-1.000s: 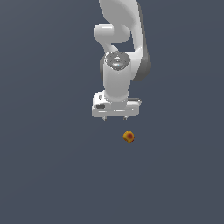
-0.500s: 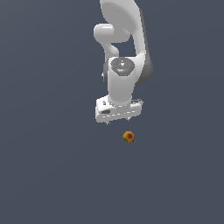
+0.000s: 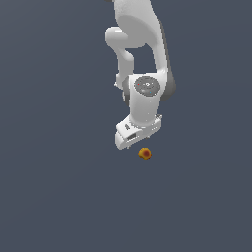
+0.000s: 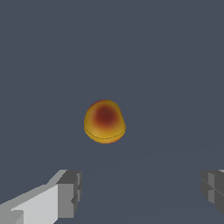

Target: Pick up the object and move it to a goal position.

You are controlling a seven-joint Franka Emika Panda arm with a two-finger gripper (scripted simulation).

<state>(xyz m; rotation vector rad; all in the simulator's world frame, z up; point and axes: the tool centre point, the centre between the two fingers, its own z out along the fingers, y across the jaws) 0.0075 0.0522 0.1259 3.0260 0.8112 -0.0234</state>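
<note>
ball (image 3: 144, 154): tiny, orange-yellow w/ red patch; near round, so no clear long axis; wrist view shows red patch facing the cam, faint seam round the lower half
ball spot: sits on flat grey floor (image 3: 54, 197); just below gripper in exterior view, touching nothing
gripper (image 3: 132, 137): white, tilted, hangs just above ball, a bit toward exterior view's left
fingers (image 4: 70, 192): spread wide apart, gap much wider than ball; pinching nothing
room: bare floor all round ball; no edges or walls in either view
</note>
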